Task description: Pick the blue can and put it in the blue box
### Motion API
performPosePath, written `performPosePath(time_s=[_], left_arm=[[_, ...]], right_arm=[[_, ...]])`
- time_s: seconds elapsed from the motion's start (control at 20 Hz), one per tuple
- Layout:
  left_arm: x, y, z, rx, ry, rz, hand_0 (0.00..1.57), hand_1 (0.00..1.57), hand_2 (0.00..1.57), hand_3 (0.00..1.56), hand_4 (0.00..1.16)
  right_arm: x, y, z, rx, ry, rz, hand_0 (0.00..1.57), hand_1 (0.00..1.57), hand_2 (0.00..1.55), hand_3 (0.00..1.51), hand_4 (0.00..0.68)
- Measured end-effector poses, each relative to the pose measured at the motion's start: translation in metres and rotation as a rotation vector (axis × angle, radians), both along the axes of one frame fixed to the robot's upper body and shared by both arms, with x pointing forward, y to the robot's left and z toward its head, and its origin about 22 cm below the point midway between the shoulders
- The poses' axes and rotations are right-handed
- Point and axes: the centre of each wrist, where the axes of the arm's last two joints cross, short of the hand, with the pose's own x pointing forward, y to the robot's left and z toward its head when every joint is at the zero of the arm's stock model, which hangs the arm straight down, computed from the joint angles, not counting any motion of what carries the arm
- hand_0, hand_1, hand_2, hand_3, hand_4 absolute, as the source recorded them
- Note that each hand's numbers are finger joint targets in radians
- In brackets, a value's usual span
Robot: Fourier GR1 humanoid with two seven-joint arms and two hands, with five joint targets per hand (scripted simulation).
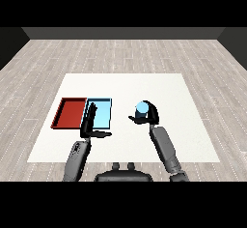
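Right hand (150, 115): curled round one blue can (142, 108), held right of the trays. Left hand (90, 123): fingers straight, empty, at near edge of one blue tray (107, 101). One red tray (72, 112), far left. White counter (169, 87).

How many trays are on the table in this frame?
2: the red tray at the table's left, and the light blue tray beside it on its right, partly covered by the left hand.
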Motion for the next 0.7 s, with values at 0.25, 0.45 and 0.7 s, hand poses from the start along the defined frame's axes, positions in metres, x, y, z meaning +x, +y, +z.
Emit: performPosePath(time_s=[0.25,0.45,0.7], left_arm=[[0.003,-0.014,0.0,-0.013,0.017,-0.032,0.0,0.0,0.0,0.0,0.0],[0.012,-0.029,0.007,-0.038,0.031,-0.064,0.0,0.0,0.0,0.0,0.0],[0.018,-0.05,0.008,-0.058,0.033,-0.102,0.0,0.0,0.0,0.0,0.0]], right_arm=[[0.005,0.0,0.004,-0.005,-0.023,0.017,1.47,1.47,1.47,1.38,0.566],[0.006,0.005,0.011,-0.002,-0.035,0.02,1.45,1.45,1.47,1.38,0.55],[0.009,0.001,0.02,-0.02,-0.047,0.037,1.45,1.45,1.47,1.39,0.571]])
